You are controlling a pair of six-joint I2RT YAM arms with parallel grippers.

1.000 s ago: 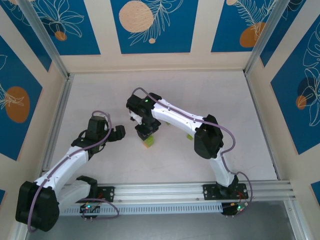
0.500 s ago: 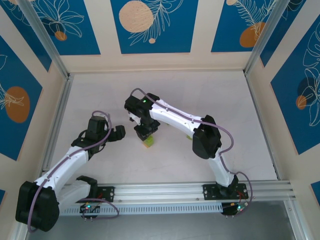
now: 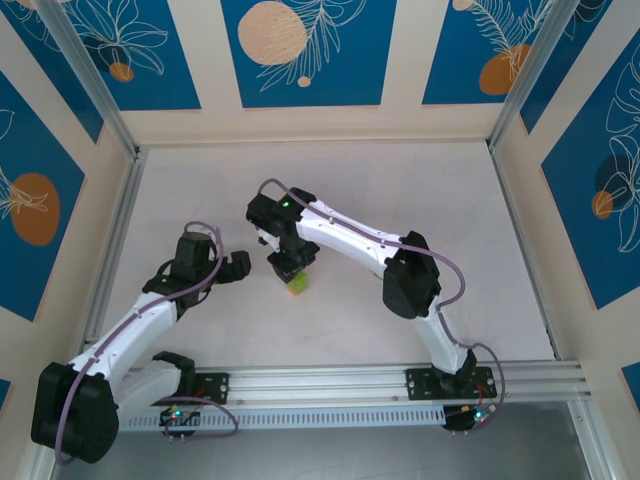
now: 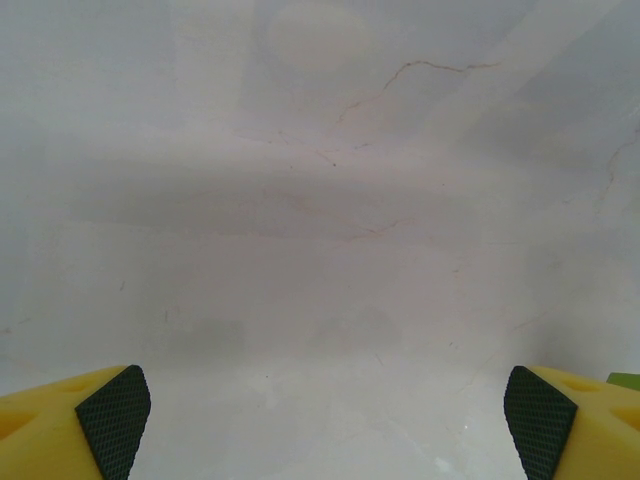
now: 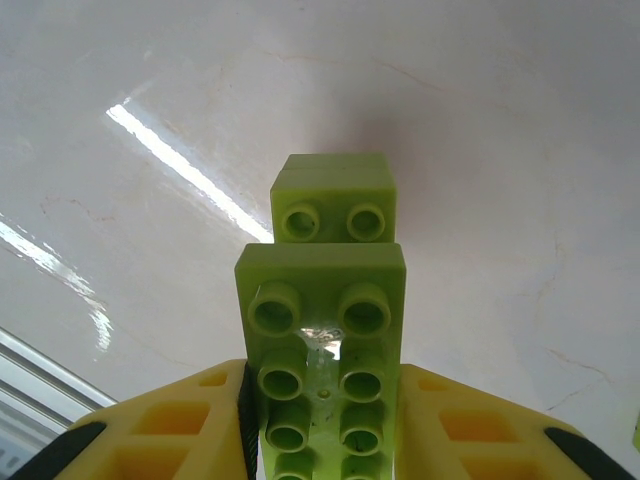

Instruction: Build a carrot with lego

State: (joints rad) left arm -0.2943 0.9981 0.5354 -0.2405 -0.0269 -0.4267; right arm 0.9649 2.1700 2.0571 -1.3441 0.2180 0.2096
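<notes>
Lime-green carrot (image 5: 322,300), base cropped, sits clamped in right end effector (image 5: 322,425); left end effector (image 4: 327,410) gapes empty.

This is looking like a robotics lab cell: two white jointed robot arms (image 3: 350,235) are sitting bolted to a ribbed aluminium rail (image 3: 330,385) along a pale marbled counter (image 3: 430,190), and cream walls with blue leaf-print panels (image 3: 300,50) (orange discs on them) are boxing it in.
</notes>
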